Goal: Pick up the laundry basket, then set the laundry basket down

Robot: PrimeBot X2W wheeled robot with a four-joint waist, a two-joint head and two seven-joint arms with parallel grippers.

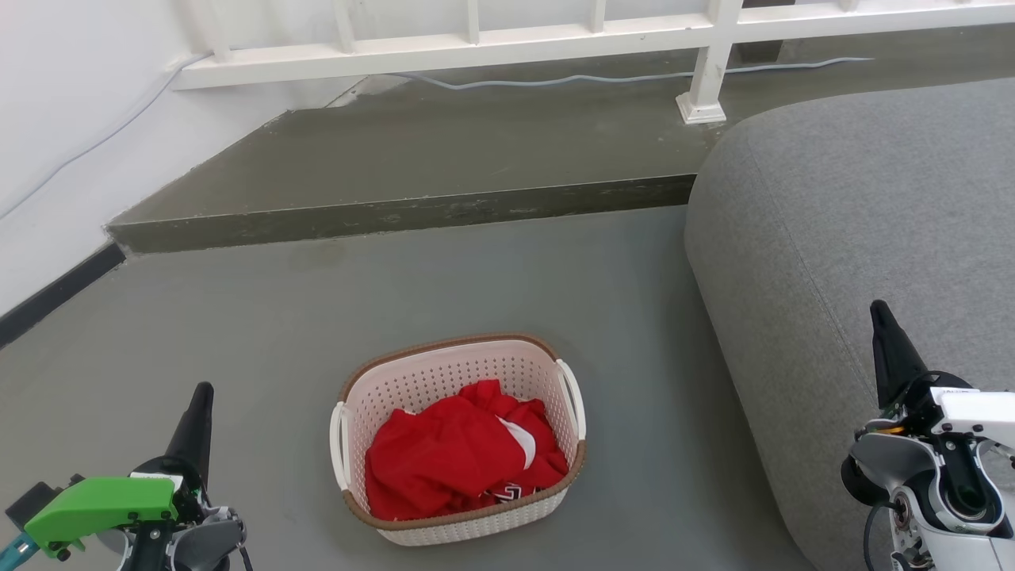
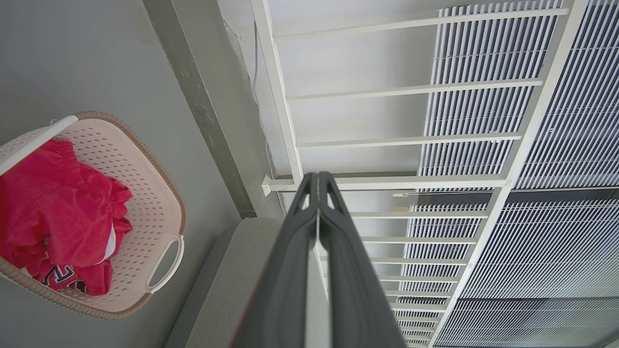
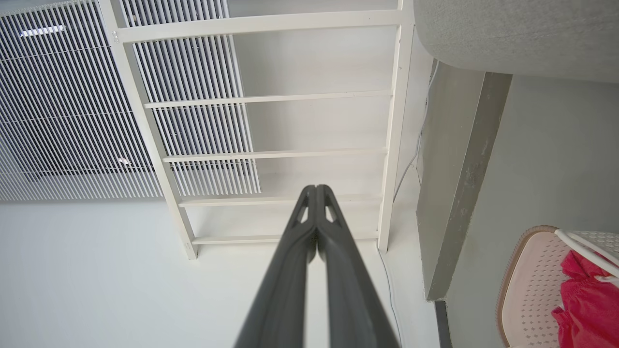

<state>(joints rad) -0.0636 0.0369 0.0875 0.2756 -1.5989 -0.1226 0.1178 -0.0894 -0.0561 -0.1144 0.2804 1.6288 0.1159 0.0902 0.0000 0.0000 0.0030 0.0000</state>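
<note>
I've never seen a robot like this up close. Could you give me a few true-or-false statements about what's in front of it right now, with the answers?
1. The basket stands on the floor. True.
2. The basket is empty. False: red clothing lies in it.
3. The left gripper holds a basket handle. False: it is shut on nothing, apart from the basket.
4. The right gripper is shut. True.
5. A grey sofa sits to the basket's right in the head view. True.
</note>
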